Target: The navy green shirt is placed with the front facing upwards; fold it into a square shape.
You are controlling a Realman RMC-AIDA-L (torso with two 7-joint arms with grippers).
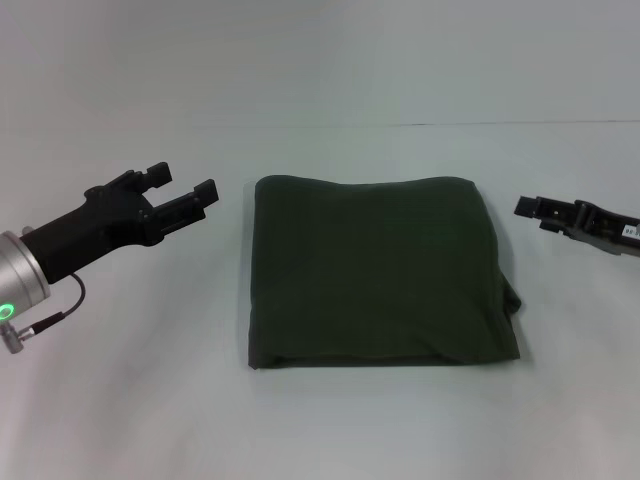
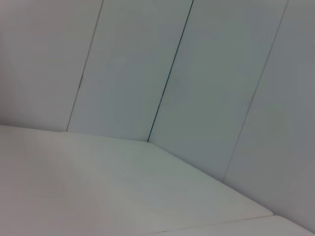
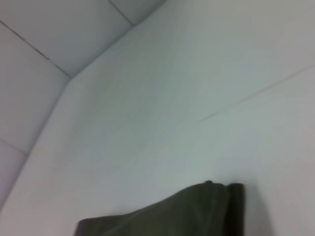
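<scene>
The navy green shirt lies on the white table as a folded, roughly square bundle with a plain green face up. One corner of the shirt shows in the right wrist view. My left gripper hovers left of the bundle, open, with nothing between its fingers. At the right edge of the head view sits my right gripper, clear of the shirt's right side.
White wall panels stand behind the table and meet at a corner. A thin seam crosses the far part of the tabletop.
</scene>
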